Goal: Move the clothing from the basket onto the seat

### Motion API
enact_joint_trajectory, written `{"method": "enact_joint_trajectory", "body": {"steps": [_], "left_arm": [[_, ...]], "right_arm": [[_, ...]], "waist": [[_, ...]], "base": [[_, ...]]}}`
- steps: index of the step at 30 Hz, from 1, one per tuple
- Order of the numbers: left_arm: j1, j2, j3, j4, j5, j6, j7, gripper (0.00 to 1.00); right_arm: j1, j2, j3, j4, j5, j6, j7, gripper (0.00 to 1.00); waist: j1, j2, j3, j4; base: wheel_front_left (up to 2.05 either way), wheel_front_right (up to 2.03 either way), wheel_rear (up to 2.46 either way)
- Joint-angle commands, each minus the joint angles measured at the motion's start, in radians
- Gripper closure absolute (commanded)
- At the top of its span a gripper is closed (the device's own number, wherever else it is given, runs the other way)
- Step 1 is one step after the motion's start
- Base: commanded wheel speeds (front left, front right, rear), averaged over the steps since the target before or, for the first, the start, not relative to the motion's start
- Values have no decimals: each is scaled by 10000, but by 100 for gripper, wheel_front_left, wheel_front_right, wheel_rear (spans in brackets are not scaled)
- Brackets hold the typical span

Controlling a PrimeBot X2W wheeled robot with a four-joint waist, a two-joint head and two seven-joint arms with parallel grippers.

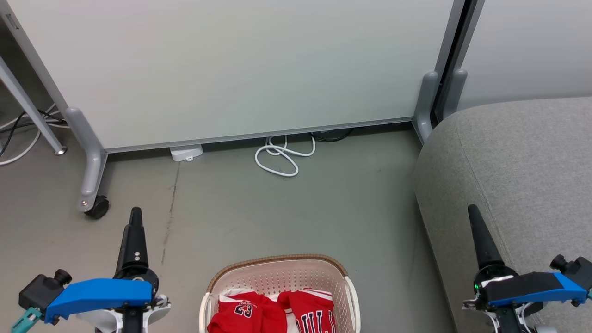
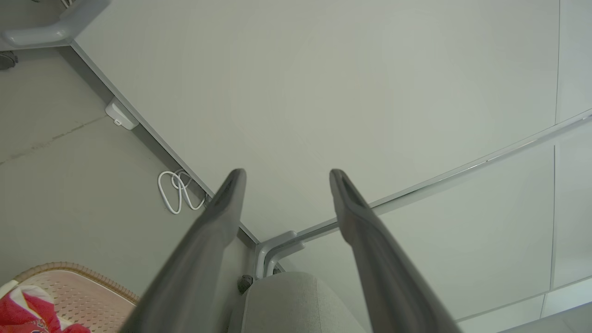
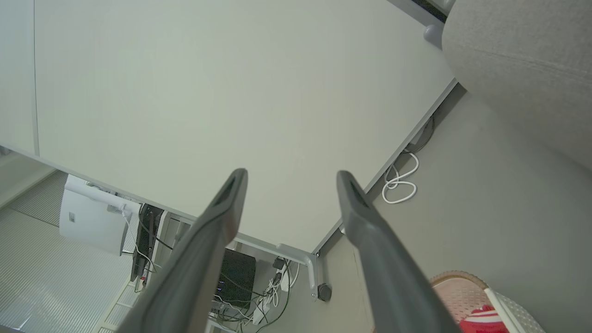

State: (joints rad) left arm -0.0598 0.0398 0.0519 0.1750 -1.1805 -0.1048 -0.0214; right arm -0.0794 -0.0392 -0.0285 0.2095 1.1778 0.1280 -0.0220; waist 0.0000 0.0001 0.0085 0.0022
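Here both arms sit low, fingers pointing far: the left gripper (image 2: 283, 175) left of the basket (image 1: 277, 260), the right gripper (image 3: 291, 175) by the seat (image 1: 522, 162). Both are spread wide, holding nothing. The red clothing (image 1: 273, 314), seemingly two pieces, lies in the basket.

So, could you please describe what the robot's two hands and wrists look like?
Both the left hand and the right hand have two long, dark, tapering fingers. Behind each sits a bright blue cover and a small black camera. The left wrist is white below, with a teal piece at its end. A green light glows at the right hand's base.
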Motion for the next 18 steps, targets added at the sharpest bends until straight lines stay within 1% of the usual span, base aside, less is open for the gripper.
{"method": "enact_joint_trajectory", "body": {"steps": [1, 7, 13, 18], "left_arm": [[-252, 84, -96, -247, 539, 57, -110, 0], [-241, 89, -395, -383, 2038, 301, -330, 0], [-233, 102, -697, -339, 3472, 447, -539, 0], [-243, 141, -881, -270, 4387, 576, -701, 0]], "right_arm": [[-63, -61, 80, -190, -502, 20, -106, 0], [-64, -69, 213, -211, -1745, 22, -327, 0], [-72, -76, 304, -205, -2813, 23, -534, 0], [-76, -82, 399, -198, -3741, 24, -694, 0]], "waist": [[0, -1, 1, 1], [0, -1, 7, 9], [0, -1, 6, 21], [0, -1, 9, 28]], "base": [[0, 0, 0], [0, 0, 0], [0, 0, 0], [0, 0, 0]]}}
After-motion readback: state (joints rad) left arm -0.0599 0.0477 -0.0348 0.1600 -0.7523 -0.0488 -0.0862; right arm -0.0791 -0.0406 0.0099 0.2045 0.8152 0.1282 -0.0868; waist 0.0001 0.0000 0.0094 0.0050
